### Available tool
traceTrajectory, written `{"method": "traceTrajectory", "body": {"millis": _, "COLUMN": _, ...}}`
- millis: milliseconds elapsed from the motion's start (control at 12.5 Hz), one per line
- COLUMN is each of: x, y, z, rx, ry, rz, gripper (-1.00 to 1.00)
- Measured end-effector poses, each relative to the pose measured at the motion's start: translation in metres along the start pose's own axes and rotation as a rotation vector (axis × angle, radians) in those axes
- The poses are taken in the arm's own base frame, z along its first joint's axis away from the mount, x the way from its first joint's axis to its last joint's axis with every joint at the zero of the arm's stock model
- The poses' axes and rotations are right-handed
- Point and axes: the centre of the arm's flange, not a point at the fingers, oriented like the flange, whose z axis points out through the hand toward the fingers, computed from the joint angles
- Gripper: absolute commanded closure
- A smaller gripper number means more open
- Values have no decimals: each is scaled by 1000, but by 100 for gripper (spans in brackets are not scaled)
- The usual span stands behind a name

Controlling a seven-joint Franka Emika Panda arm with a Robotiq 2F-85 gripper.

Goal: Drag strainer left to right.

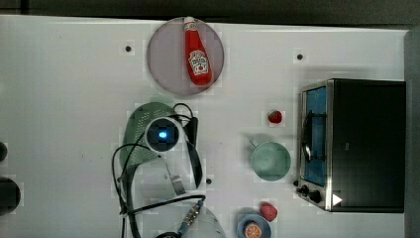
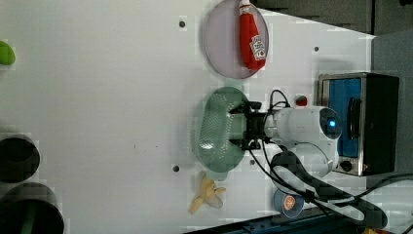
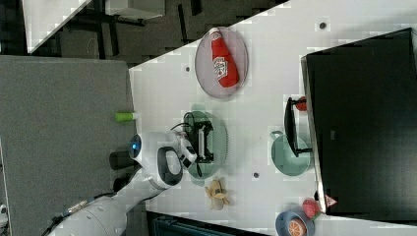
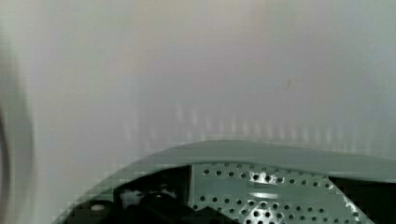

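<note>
A white table point(image 1: 69, 99) is being shown in the top view, with a plate point(image 1: 163, 69) carrying a ketchup bottle point(image 1: 197, 52), a cup point(image 1: 270, 161) and a toaster oven point(image 1: 366, 144) laid out on it. The strainer point(image 1: 139, 134) is being covered in part by the arm's wrist, which is poised directly above it; the jaws themselves are being hidden underneath.

In the left view, the gripper point(image 2: 243, 124) is being held down in the strainer point(image 2: 216, 129), its jaws being spread wide, one toward each long end of the bowl, at the rim nearest the arm. Nothing is being gripped.

In the right view, the gripper point(image 3: 205, 142) is being seen down in the middle of the strainer point(image 3: 219, 140), jaws wide, with a banana peel point(image 3: 217, 192) lying just beyond the strainer's end.

In the wrist view, the strainer's rim and perforated wall point(image 4: 271, 196) are being seen close beside the jaws.

The step in hand is judged to be the drag, without any hold. Next, the jaws are likely to stay wide open inside the strainer and carry on the flat pull across the table toward the cup's side, low enough that the strainer is not being lifted or tipped.
</note>
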Motion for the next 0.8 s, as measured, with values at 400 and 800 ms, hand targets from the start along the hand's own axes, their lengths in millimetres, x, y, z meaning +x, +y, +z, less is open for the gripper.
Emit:
{"method": "traceTrajectory", "body": {"millis": 400, "x": 64, "y": -12, "z": 2, "rx": 8, "ry": 26, "rz": -3, "gripper": -100}}
{"method": "traceTrajectory", "body": {"millis": 800, "x": 122, "y": -26, "z": -1, "rx": 18, "ry": 59, "rz": -61, "gripper": -100}}
